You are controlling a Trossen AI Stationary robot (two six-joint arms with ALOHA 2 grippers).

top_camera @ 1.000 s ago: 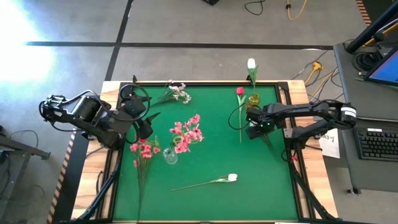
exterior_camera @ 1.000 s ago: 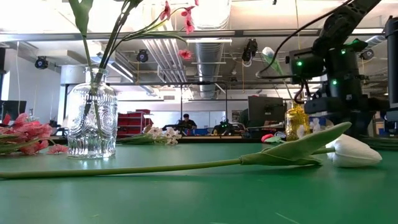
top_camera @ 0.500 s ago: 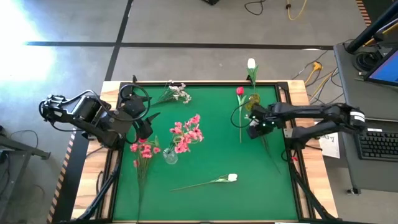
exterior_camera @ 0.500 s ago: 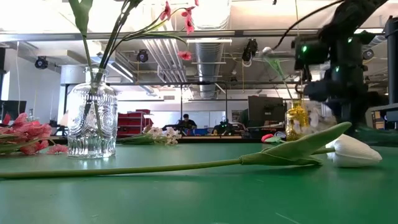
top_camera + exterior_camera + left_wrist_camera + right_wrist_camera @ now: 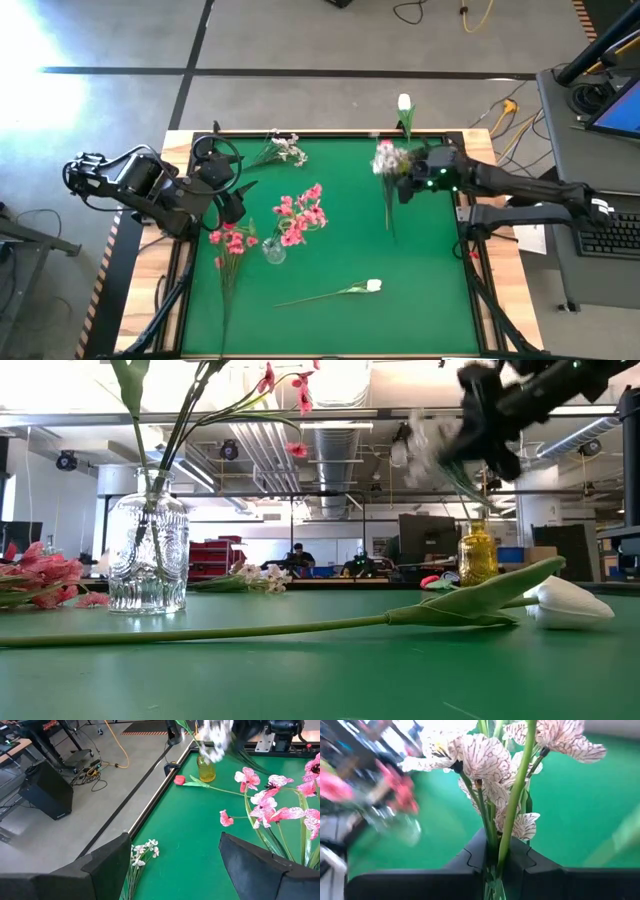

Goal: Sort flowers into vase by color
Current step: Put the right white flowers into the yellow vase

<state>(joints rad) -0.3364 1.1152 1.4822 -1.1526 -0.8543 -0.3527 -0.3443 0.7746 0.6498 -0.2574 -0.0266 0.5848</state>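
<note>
Desk (image 5: 330, 310): your overhead view shows the pink spray in the clear vase (image 5: 273, 251) and a white tulip (image 5: 372, 286) lying loose.
Left gripper (image 5: 236, 197): jaws wide, empty, beside the vase.
Right gripper (image 5: 408, 178): jaws clamped on white veined blossoms (image 5: 485, 760), lifted near the yellow vase (image 5: 205, 768).

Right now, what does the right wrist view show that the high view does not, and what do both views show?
Only the right wrist view shows the veined, pale petals of the white spray and its green stems pinched between the shut fingers of the right end effector.

Only the high view shows the left end effector waiting open at the table's left edge, the white tulip lying on the green mat, and the glass vase of pink flowers seen sharply.

Both show the right end effector holding the white spray over the mat.
</note>
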